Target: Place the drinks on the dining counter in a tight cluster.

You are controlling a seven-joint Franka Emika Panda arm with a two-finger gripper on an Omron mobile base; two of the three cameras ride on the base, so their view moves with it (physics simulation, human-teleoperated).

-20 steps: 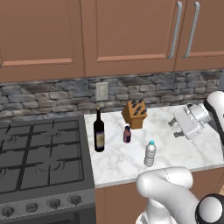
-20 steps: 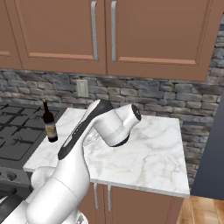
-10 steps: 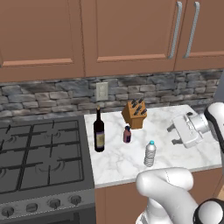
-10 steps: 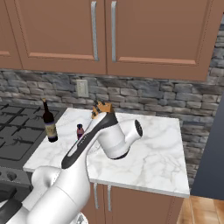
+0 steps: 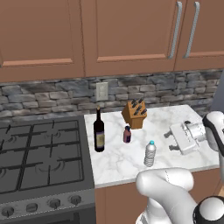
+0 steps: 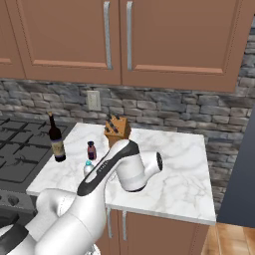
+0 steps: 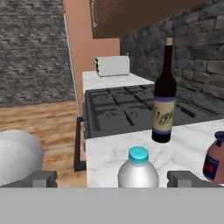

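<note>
I am working the reach-in step for the first pickup. The gripper [image 5: 174,141] is hanging low over the small marble counter [image 5: 183,118], pointing sideways toward the stove [image 5: 41,157]. In the hand view its two finger tips [image 7: 40,179] are standing wide apart with nothing between them but air, and the water bottle [image 7: 138,168] is sitting centred in the gap, a little ahead of the tips.

All three drinks are standing upright on this small counter, not on the dining counter: the water bottle [image 5: 150,153] near the front edge, the wine bottle [image 5: 99,131] by the stove side, and the tiny purple-brown bottle [image 5: 127,134] between them, just in front of the knife block [image 5: 134,114]. They are spread apart from one another.

I judge the task barely started; nothing is being carried yet. The next move calls for advancing straight along the current line until the fingers flank the water bottle's body below the blue cap, then closing. The bottle is light and narrow, so a fingertip nudge could topple it.
</note>
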